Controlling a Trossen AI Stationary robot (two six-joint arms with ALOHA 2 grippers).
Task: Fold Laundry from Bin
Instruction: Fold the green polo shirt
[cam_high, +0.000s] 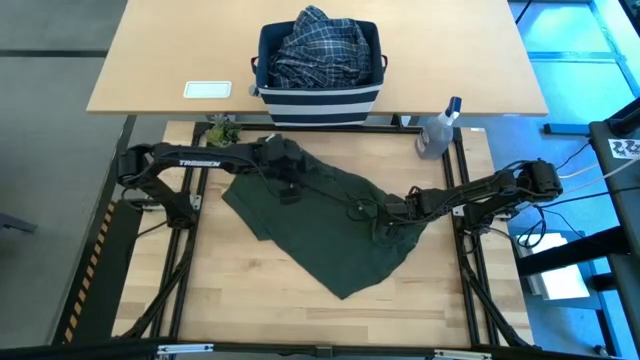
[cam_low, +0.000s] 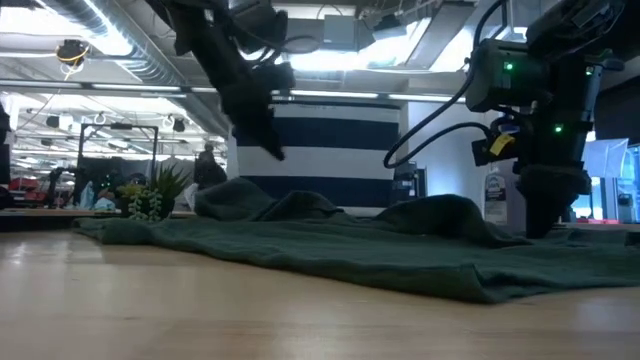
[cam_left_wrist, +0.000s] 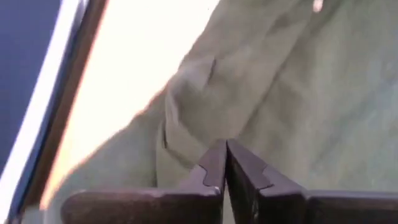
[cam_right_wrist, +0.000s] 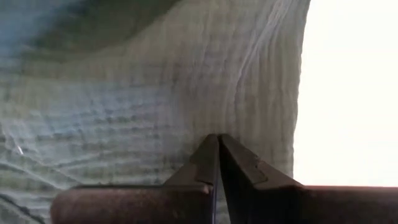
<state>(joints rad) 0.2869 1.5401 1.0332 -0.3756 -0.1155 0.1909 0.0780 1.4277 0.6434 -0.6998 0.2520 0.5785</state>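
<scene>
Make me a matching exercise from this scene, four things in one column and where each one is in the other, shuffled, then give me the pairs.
Things:
1. dark olive-green cloth garment
2. blue-and-white plaid shirt
3. clear plastic spray bottle
4. small leafy green plant

Places:
A. inside the navy-blue striped fabric bin
B. far right corner of the light wooden table
C. spread on the table under both arms
D. far left corner of the table

Pairs: 1-C, 2-A, 3-B, 4-D

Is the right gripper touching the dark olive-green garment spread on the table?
Touching. The right wrist view shows the right gripper shut with its tips pressed into the dark olive-green cloth garment, no gap between them.
</scene>
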